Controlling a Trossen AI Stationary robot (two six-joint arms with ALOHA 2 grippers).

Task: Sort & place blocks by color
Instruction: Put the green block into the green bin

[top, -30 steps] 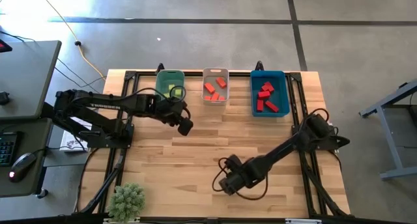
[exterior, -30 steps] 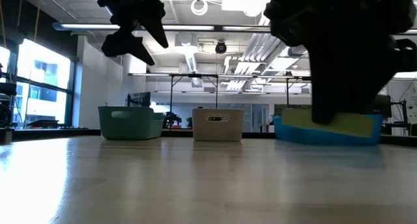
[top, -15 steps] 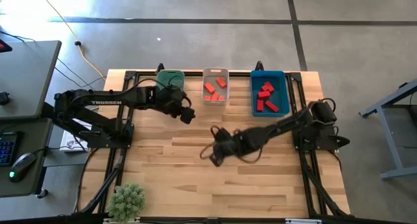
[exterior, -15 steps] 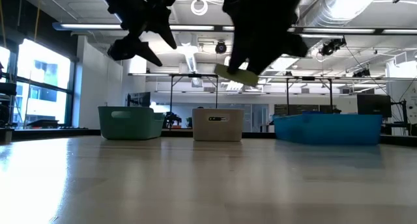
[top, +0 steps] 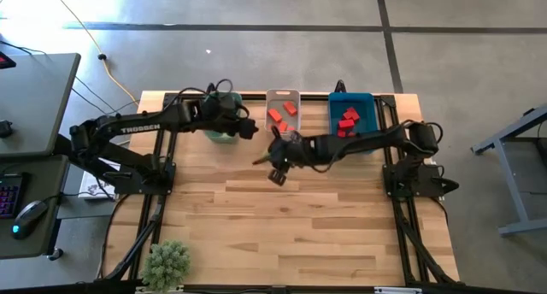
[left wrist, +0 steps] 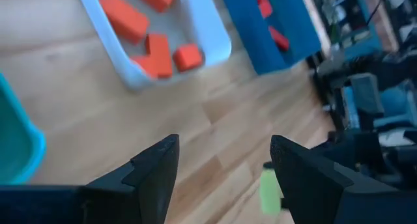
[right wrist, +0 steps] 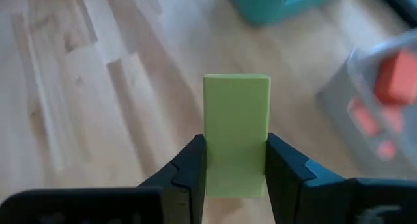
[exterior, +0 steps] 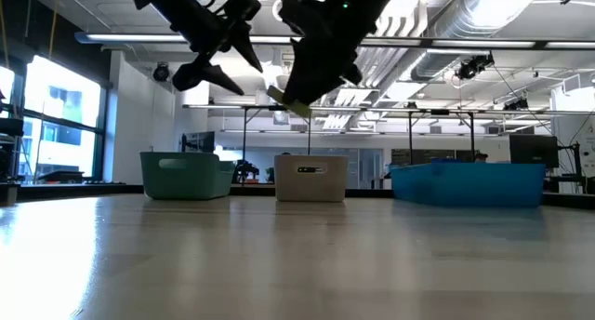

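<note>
Right gripper (right wrist: 236,175) raised above the wooden tabletop (top: 256,234), fingers clamped on a yellow-green rectangular block (right wrist: 236,129), at about six o'clock from the white plastic bin (top: 283,96). Left gripper (left wrist: 225,165) over the green plastic bin (top: 220,137) at nine o'clock of the white one, fingers apart and empty.

Only one thing really reads here — white capital lettering along the upper link of the left arm (top: 141,128) in the high view. It looks like "TROSSEN", though the letters are tiny and I wouldn't swear to each one. The white bin (exterior: 310,179) has a small dark shape on its front face in the low view — it's too small to make out what it is.
</note>
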